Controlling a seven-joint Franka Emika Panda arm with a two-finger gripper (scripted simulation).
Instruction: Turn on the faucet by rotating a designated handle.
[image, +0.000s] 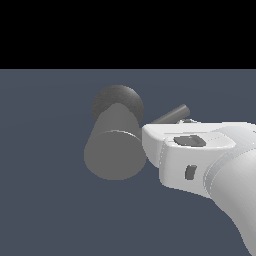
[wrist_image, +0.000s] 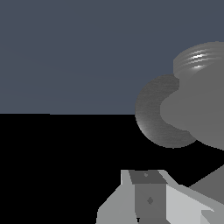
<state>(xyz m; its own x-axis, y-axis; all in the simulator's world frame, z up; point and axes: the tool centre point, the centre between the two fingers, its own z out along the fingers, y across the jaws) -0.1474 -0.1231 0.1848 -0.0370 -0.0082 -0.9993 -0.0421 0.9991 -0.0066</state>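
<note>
The faucet (image: 116, 150) is a thick matte grey cylinder lying with its flat round end face toward the exterior camera, its far end running back into a darker rounded base (image: 118, 100). It sits a little to the exterior view's left of centre, over a plain blue-grey ground. From the cylinder's side, toward the exterior view's right, the handle (image: 172, 114) sticks out as a thin dark rod, angled slightly upward. The white tool (image: 150, 142) comes in from the exterior view's lower right on the arm, its front end right beside the cylinder's end face and just under the handle (contact with either cannot be judged). In the wrist view one grey finger (wrist_image: 148, 194) shows near the faucet (wrist_image: 192, 113). Whether the tool is spread or pressed together cannot be told.
</note>
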